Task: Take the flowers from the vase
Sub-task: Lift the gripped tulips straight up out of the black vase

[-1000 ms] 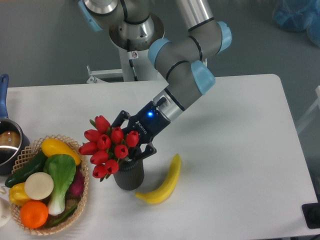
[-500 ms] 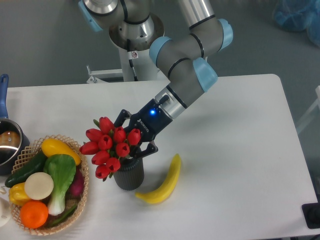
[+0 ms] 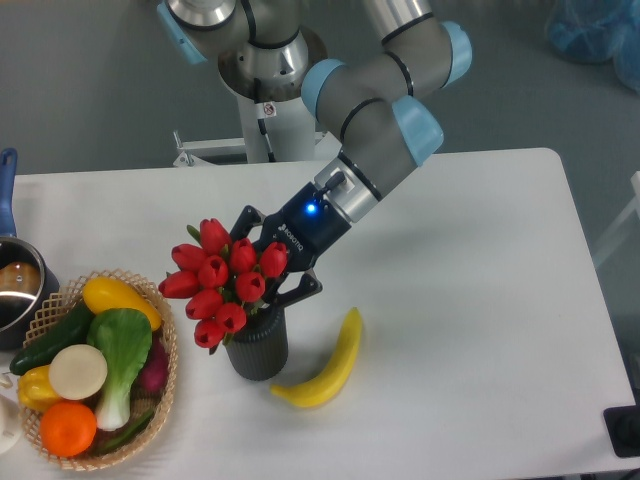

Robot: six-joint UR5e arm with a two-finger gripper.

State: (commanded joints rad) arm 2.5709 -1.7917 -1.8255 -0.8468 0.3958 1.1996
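White table (image 3: 470, 300) fills most of the view, smooth and matte, its rounded far corner up at two o'clock. Beyond it, a grey floor (image 3: 90, 90) runs across the whole top, evenly lit, no hard shadows. At twelve o'clock the robot's jointed arm reaches in past a white bracket (image 3: 210, 150) at the table's far edge. Up in the one o'clock corner, a crumpled blue plastic sheet (image 3: 595, 40) sits on the floor. At four o'clock, a small dark block (image 3: 625, 432) sits just off the table's near right corner. Light is soft and diffuse, with only faint shadows on the tabletop.
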